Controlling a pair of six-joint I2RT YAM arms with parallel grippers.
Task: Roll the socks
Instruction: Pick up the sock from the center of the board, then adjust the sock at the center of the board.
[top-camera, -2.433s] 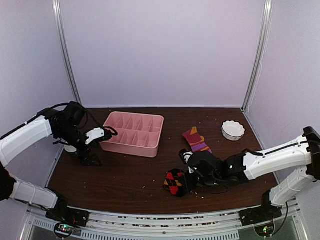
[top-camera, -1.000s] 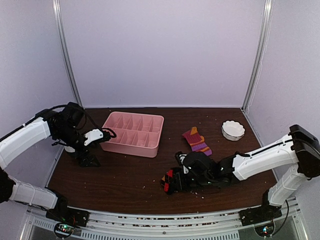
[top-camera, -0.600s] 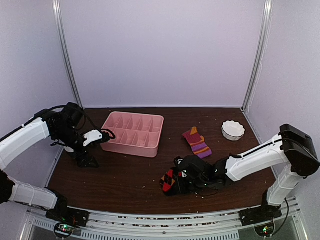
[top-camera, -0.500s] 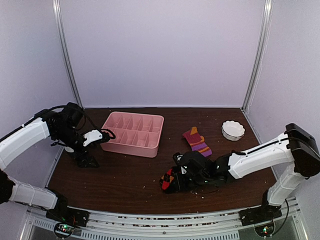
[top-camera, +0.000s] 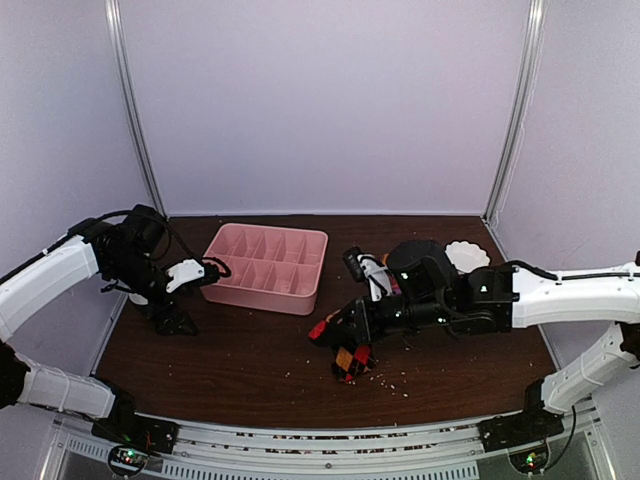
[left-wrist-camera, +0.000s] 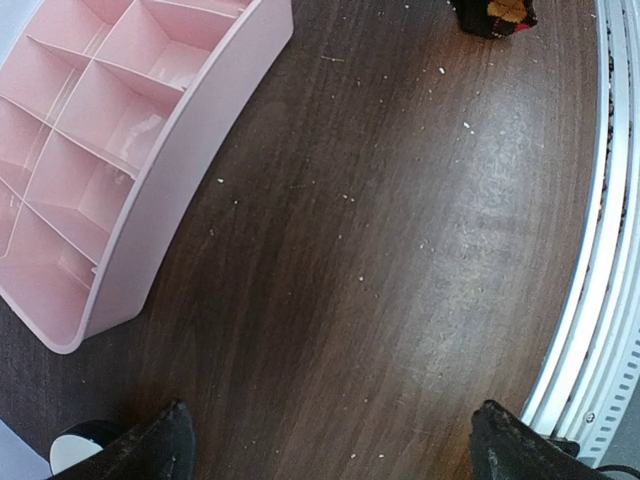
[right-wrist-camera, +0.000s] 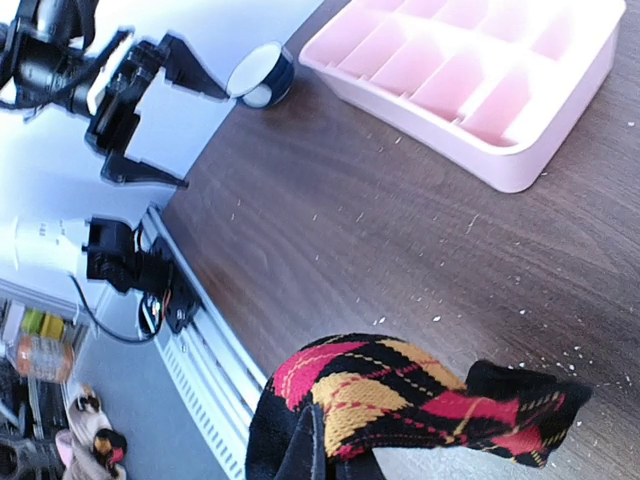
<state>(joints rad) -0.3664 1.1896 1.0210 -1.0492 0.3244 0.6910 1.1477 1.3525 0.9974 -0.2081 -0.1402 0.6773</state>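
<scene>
Your scene is evenly, brightly lit; a pale sheen glares across the dark counter (left-wrist-camera: 500, 170) in the left wrist view, whose edges bend.

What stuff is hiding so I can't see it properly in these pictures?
1. Top view: the right arm covers part of the white bowl and whatever lies behind it.
2. Right wrist view: the sock hides the fingertips of the right gripper, and the bottom edge cuts the sock off.
3. Left wrist view: the top edge cuts off most of the sock; the left gripper's finger hides part of a small round thing.
</scene>
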